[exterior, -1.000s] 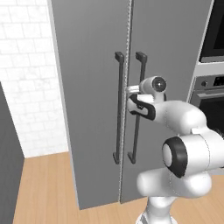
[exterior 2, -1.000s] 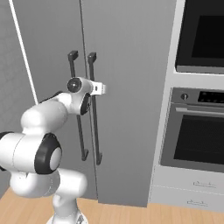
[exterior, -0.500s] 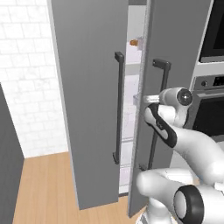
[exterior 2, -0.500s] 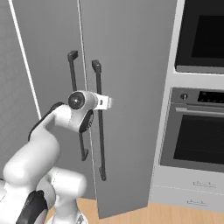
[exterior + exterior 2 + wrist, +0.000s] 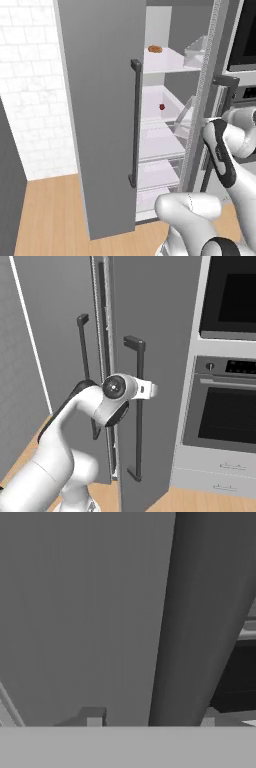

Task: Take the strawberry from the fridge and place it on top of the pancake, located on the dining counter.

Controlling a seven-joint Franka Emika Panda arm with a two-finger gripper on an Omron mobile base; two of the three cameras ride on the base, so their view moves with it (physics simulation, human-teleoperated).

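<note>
Hand view puts the dark bar handle [image 5: 200,612] of the fridge's right door right in front of the camera, running up between the two finger tips [image 5: 93,716] that rise at the bottom edge. The tips stand either side of the bar with a little room to spare, so the gripper [image 5: 150,719] looks slackened around the handle rather than clamped on it; whether the pads touch the bar cannot be told.

In the right base view the white arm [image 5: 75,426] reaches forward with its wrist at that same handle [image 5: 138,406], which explains the pose: the hand sits there to swing the door outward. The right door [image 5: 150,356] stands pulled away from the fridge [image 5: 100,100], while the left door [image 5: 55,331] remains flat and shut beside it.

Further in, the left base view looks through the gap onto white shelves [image 5: 160,140]. The strawberry [image 5: 162,106] rests on a middle shelf, a small red speck well back from the front edge. On the shelf above lies an orange-brown pastry [image 5: 155,49], apart from the berry. The likely next step is letting go of the handle and reaching in for the berry.
</note>
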